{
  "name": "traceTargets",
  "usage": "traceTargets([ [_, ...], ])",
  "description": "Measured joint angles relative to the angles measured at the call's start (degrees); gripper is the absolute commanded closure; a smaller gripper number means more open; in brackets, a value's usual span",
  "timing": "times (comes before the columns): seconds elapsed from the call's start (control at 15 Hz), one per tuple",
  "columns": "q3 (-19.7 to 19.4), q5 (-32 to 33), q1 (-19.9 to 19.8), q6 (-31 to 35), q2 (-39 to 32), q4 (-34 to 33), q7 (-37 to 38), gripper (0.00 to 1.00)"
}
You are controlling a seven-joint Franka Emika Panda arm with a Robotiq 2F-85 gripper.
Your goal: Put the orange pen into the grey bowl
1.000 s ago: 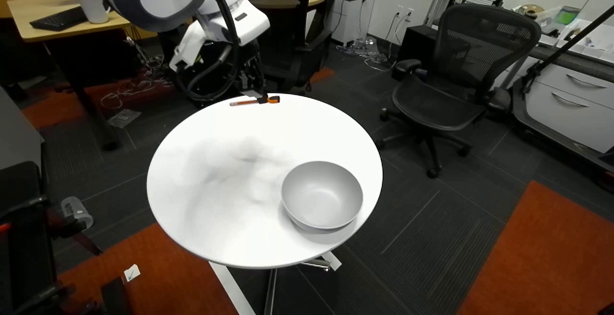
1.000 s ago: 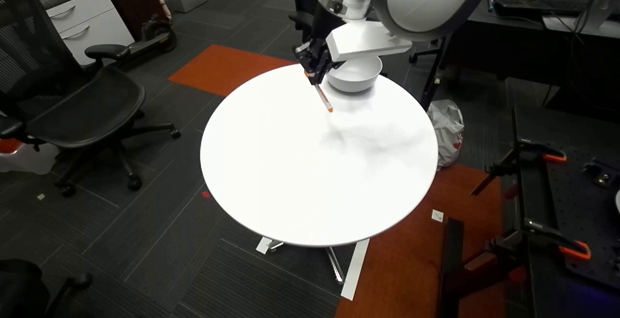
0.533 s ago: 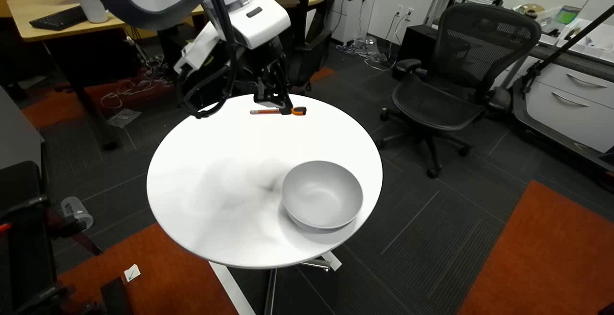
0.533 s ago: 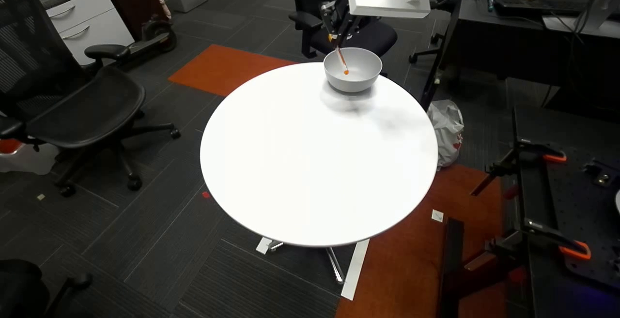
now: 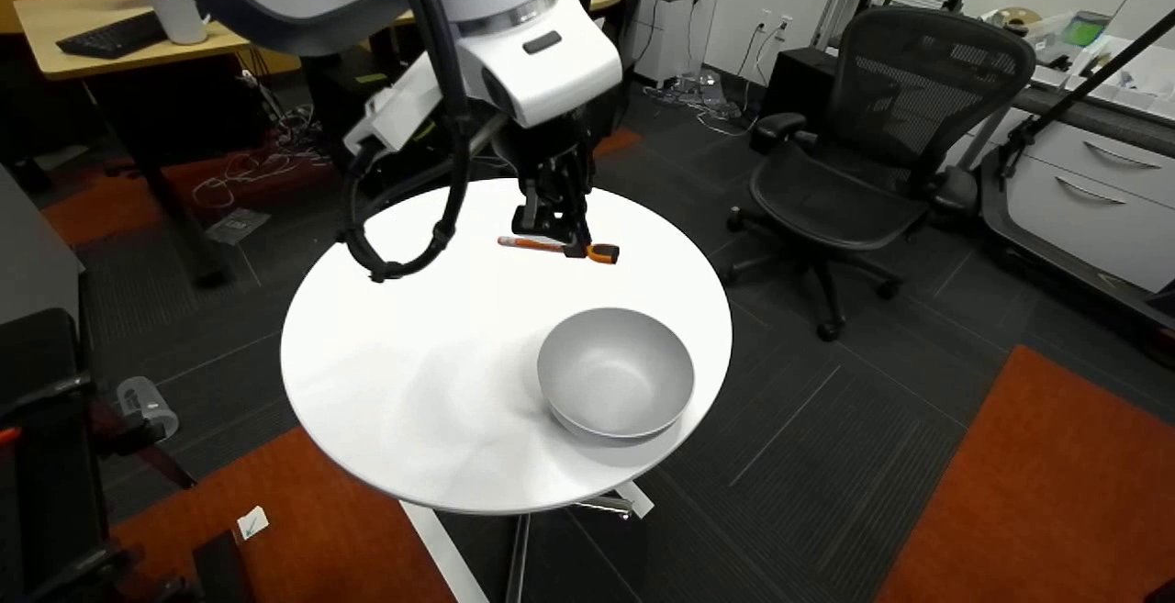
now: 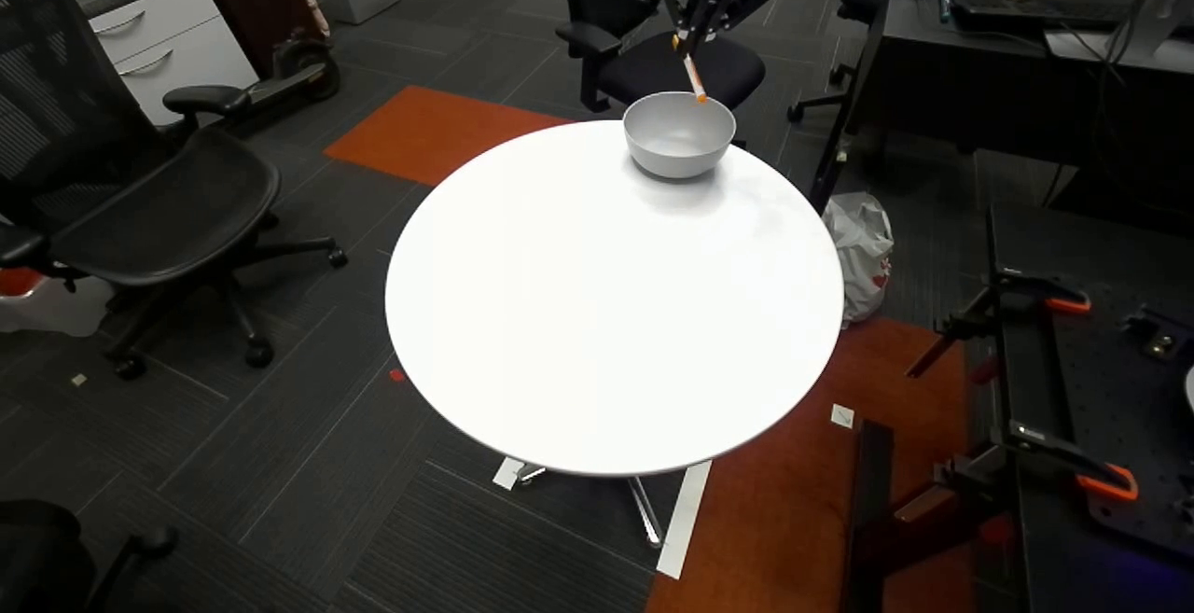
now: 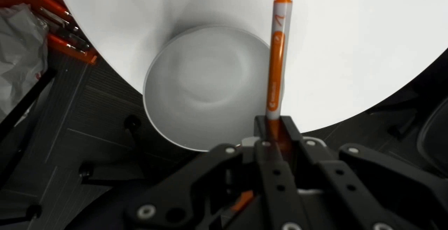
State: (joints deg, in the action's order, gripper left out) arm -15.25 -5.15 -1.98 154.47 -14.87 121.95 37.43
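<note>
The orange pen [image 5: 532, 243] has an orange and white barrel with an orange end. My gripper [image 5: 576, 250] is shut on the orange pen near its cap part and holds it in the air, above the table. The pen also shows in an exterior view [image 6: 694, 78], tilted, its orange end in line with the bowl's far rim. The grey bowl [image 5: 615, 374] stands upright with nothing in it. In the wrist view the pen [image 7: 277, 58] points up from between the fingertips, across the right rim of the bowl [image 7: 210, 83]. The pads hide part of the pen.
The white round table [image 5: 413, 383] carries the bowl near its edge. A black office chair [image 6: 690, 62] stands close behind the table on the bowl's side. Another black chair [image 5: 881, 126] stands apart from the table. A plastic bag [image 6: 858, 254] is on the floor.
My gripper has carried the pen from the table's far edge toward the bowl's side, rightward and lower in one picture, up and right in another. The pen stays gripped; the bowl has not moved.
</note>
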Motion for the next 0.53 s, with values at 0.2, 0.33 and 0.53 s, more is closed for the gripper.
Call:
traceTargets([
  [0.2, 0.5, -2.9, -3.0, -1.3, -1.3, -2.0, -2.2, 0.97],
  [0.33, 0.5, -3.6, -4.3, -1.5, -2.9, -3.6, -2.3, 0.97],
  [0.53, 0.5, -4.5, -5.4, -1.5, -6.4, -6.5, -2.3, 0.97],
])
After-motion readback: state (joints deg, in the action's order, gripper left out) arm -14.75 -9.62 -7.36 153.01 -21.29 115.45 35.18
